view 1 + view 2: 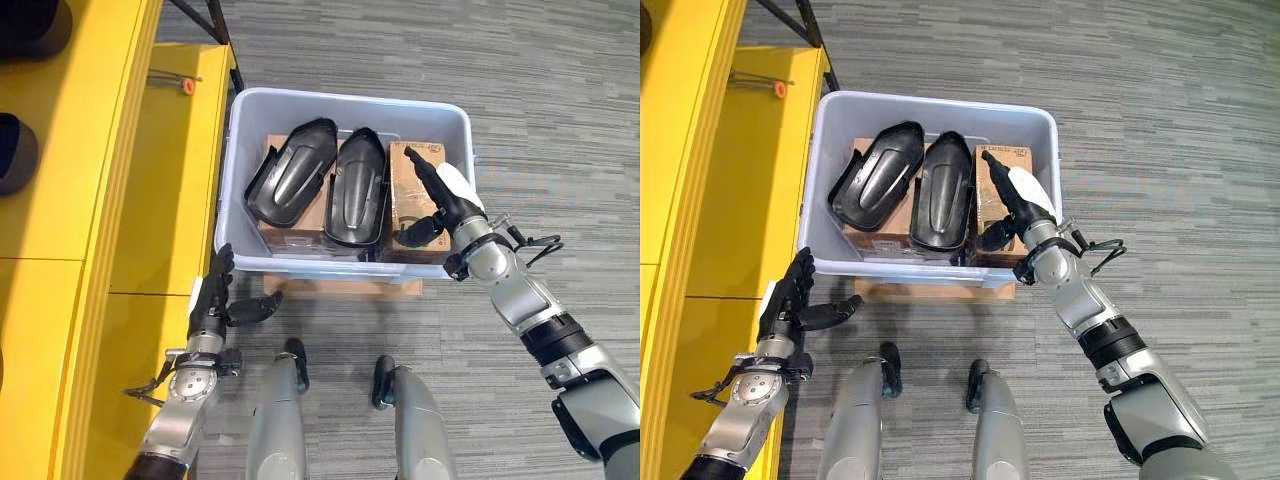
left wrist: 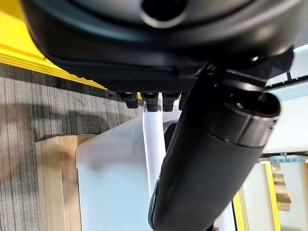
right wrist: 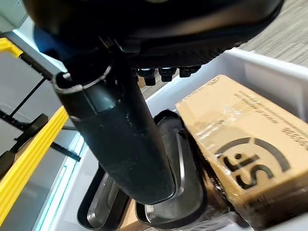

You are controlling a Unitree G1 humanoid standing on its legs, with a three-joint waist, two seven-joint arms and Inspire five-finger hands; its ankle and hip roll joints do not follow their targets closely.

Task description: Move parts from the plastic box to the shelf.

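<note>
A pale plastic box (image 1: 350,98) stands on the floor beside the yellow shelf (image 1: 90,210). Two black curved shell parts (image 1: 292,172) (image 1: 357,188) lie side by side in it on cardboard. A brown carton (image 1: 412,165) fills its right end. My right hand (image 1: 445,195) hovers over that carton near the box's front right corner, fingers straight, holding nothing. In the right wrist view the carton (image 3: 240,144) and a black part (image 3: 185,192) lie just past the thumb. My left hand (image 1: 213,302) is open outside the box's front left corner, thumb pointing to the right.
The box rests on a low wooden board (image 1: 340,288). On the shelf lie a small orange-tipped tool (image 1: 185,86) and dark rounded parts (image 1: 15,152) at its far left. Grey carpet (image 1: 560,120) lies right of the box.
</note>
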